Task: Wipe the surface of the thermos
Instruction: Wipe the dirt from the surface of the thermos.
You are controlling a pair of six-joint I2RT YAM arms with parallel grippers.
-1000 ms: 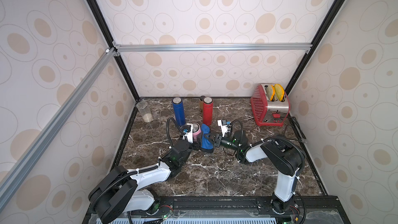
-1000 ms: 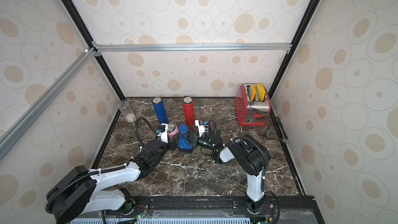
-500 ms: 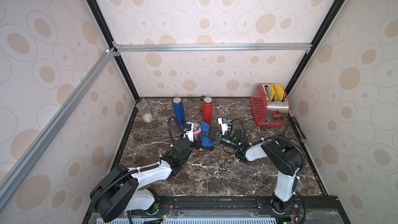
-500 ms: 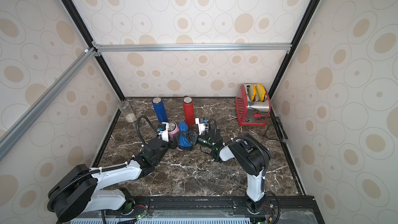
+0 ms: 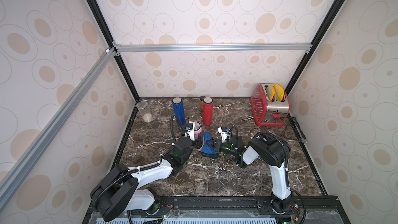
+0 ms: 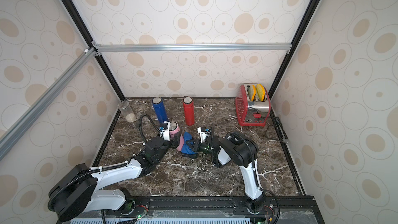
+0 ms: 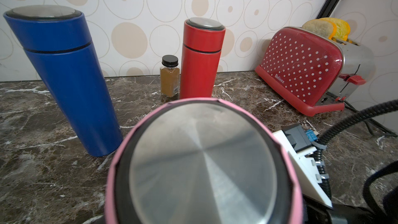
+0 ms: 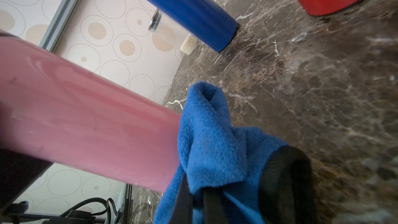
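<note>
A pink thermos (image 5: pixel 196 128) (image 6: pixel 174 128) with a steel lid (image 7: pixel 202 164) stands tilted above the marble top. My left gripper (image 5: pixel 197 142) (image 6: pixel 173 144) is shut on its upper body; the lid hides its fingers in the left wrist view. My right gripper (image 5: pixel 215 146) (image 6: pixel 193 145) (image 8: pixel 215 190) is shut on a bunched blue cloth (image 5: pixel 207 145) (image 6: pixel 186 145) (image 8: pixel 211 138). The cloth presses against the right side of the pink thermos (image 8: pixel 86 113) near its base.
A blue bottle (image 5: pixel 178 110) and a red bottle (image 5: pixel 207 110) stand just behind the held thermos, with a small spice jar (image 7: pixel 169 75) behind the red one. A clear jar (image 5: pixel 144 112) is at the back left. A red toaster (image 5: pixel 269 105) and its cable (image 5: pixel 293 130) are at the back right.
The right gripper slid the cloth a little up the thermos's side and back down. The left gripper kept the thermos almost still.
</note>
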